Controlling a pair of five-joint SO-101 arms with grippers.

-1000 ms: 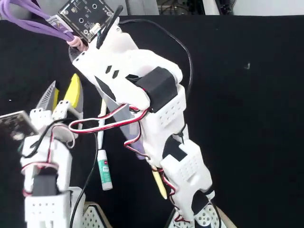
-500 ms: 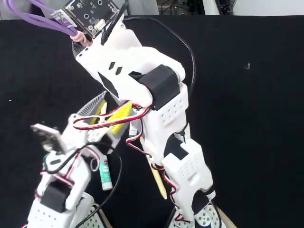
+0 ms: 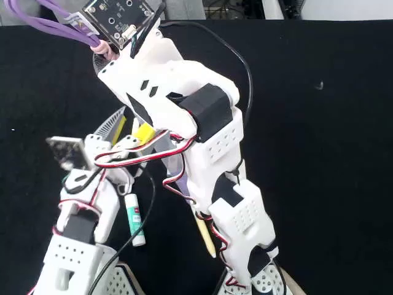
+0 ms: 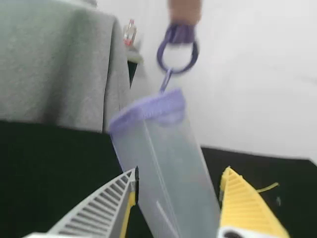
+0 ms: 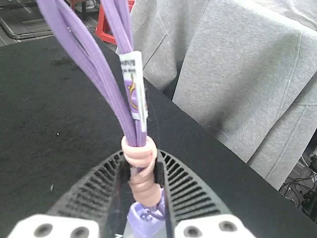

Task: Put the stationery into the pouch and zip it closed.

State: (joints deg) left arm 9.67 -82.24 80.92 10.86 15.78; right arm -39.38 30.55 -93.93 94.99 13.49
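Observation:
The translucent pouch [image 4: 168,163] with a purple zipper edge and ring [image 4: 178,47] hangs upright by its purple strap [image 3: 49,24]. My right gripper [image 3: 100,54] is at the back left, shut on the pink bead [image 5: 140,153] of that strap [image 5: 84,54]. My left gripper [image 3: 130,126] is open, with its grey finger [image 4: 106,208] and yellow finger [image 4: 242,203] on either side of the pouch body. The right arm hides most of the pouch from above. A glue stick [image 3: 134,221] and a yellow pencil [image 3: 206,236] lie on the black table near the arm bases.
The black table [image 3: 319,153] stretches free to the right of the right arm. Grey fabric [image 5: 237,74] hangs behind the table's far edge. Red and white cables [image 3: 141,158] run between the two arms.
My left arm has swung right, and its open gripper now stands around the pouch under the right arm. The right gripper still holds the strap.

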